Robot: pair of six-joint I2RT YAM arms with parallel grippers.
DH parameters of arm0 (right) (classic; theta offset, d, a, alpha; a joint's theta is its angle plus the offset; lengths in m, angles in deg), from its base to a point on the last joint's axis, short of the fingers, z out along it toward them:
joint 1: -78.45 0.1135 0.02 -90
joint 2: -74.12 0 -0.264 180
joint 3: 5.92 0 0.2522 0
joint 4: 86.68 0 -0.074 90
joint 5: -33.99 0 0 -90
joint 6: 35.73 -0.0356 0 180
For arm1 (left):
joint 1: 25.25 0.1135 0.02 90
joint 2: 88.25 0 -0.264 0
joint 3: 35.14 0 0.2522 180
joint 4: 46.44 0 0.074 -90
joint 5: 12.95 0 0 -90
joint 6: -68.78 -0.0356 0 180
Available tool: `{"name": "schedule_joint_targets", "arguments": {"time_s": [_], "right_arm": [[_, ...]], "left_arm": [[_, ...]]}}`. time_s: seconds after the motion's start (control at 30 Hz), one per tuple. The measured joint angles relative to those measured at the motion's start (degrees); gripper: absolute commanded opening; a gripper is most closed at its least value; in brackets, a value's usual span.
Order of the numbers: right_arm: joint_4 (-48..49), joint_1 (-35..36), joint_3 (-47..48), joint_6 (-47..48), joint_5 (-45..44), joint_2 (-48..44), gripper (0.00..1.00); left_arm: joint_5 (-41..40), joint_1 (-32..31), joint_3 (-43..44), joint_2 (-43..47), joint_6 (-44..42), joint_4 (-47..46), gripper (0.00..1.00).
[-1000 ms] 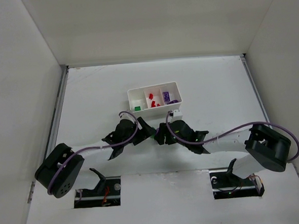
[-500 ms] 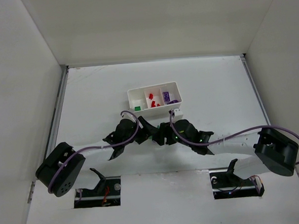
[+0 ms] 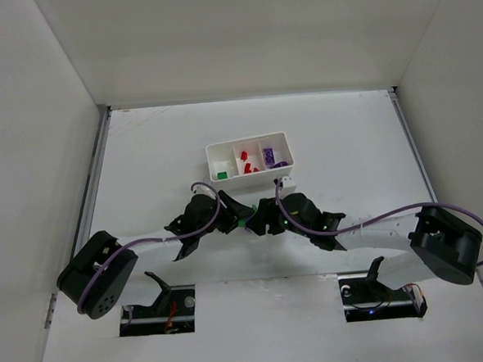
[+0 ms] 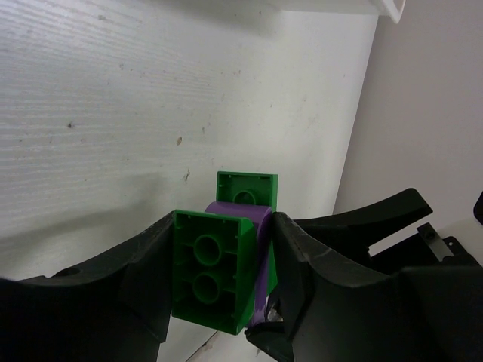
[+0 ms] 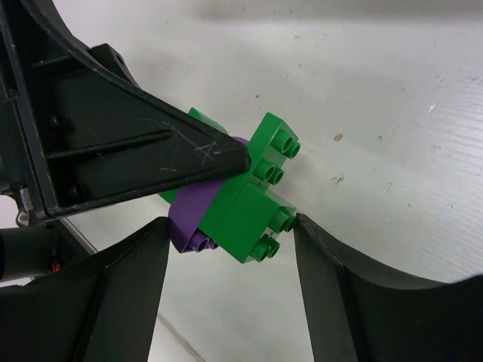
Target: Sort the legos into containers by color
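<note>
Top view, tray: I see the white tray (image 3: 247, 140) on the far half of the table (image 3: 346, 142). Its left compartment holds a green brick (image 3: 222, 175), the middle one red bricks (image 3: 246, 160), the right one purple bricks (image 3: 269, 155).

Top view, arms: the left gripper (image 3: 231, 214) and right gripper (image 3: 258, 217) meet nose to nose just near of the tray, with a speck of green between them. I cannot read either claw from up here.

Left wrist, claw: the left gripper (image 4: 224, 226) is clamped on a brick stack (image 4: 226, 249), one finger (image 4: 143, 279) pressed to each side of it.

Left wrist, load: the stack is a green end brick (image 4: 210, 270), a purple brick (image 4: 253, 222) and a second green brick (image 4: 246, 188) stuck together. It seems to hang clear of the table.

Right wrist, claw: the right gripper (image 5: 230, 225) has its fingers (image 5: 128, 302) spread, one on each side of the stack's green end (image 5: 253, 215). I see no clear gap on the left side; the right side is very close.

Step in hand: I judge this to be pulling the joined legos apart before binning them.

Next move: I would close the right claw squarely on the outer green brick while the left holds firm. Then I would twist or peel rather than pull straight. Green goes to the left compartment, purple to the right.
</note>
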Motion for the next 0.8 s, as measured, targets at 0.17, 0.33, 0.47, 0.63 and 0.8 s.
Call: {"name": "schedule_joint_targets", "arguments": {"time_s": [0.17, 0.33, 0.47, 0.63, 0.8], "right_arm": [[1.77, -0.28, -0.04, -0.83, 0.76, 0.92, 0.63], [3.54, -0.44, -0.09, -1.49, 0.83, 1.2, 0.62], [4.35, -0.7, -0.13, -1.66, 1.05, 1.53, 0.75], [5.95, -0.63, -0.37, -1.73, 2.23, 1.31, 0.92], [6.43, -0.63, -2.1, -1.7, 3.41, -2.12, 0.97]], "left_arm": [[-0.85, 0.87, -1.42, 1.29, 2.73, -0.39, 0.18], [-2.19, 1.27, -2.56, 2.86, 5.11, -1.27, 0.16], [-2.71, 1.25, -2.93, 2.97, 6.47, -1.86, 0.15], [-2.03, 1.33, -3.23, 4.2, 7.5, -3.13, 0.14], [-1.07, 3.19, -3.3, 6.84, 7.54, -4.02, 0.13]]}}
